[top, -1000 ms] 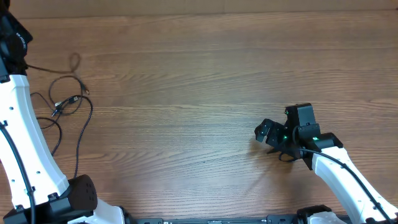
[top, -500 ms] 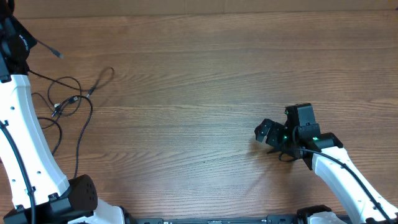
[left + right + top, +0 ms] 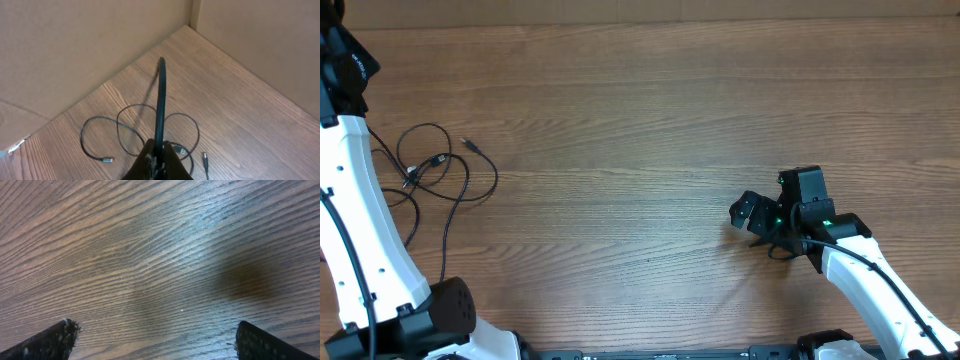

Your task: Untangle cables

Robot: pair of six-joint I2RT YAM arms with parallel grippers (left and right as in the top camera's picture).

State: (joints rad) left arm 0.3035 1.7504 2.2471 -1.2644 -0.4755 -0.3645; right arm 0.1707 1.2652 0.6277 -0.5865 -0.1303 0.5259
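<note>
Several thin black cables (image 3: 432,165) lie in loose overlapping loops at the table's left edge, with one plug end (image 3: 468,144) pointing right. My left gripper (image 3: 161,151) is high above them and shut on one black cable (image 3: 160,100), which rises from the jaws. Below it in the left wrist view are the loops (image 3: 131,125), a silver-tipped plug (image 3: 106,160), a flat plug (image 3: 182,150) and a barrel plug (image 3: 205,159). My right gripper (image 3: 748,213) is open and empty over bare wood, its fingertips at the lower corners of the right wrist view (image 3: 155,340).
Cardboard walls (image 3: 75,45) stand behind the far left corner of the wooden table (image 3: 650,130). My left arm's white link (image 3: 360,230) runs along the left edge beside the cables. My right arm (image 3: 870,285) comes in from the front right.
The loose cable end swung through the air and has dropped onto the table right of the loops, which have spread out to the right. Neither arm has visibly moved.
</note>
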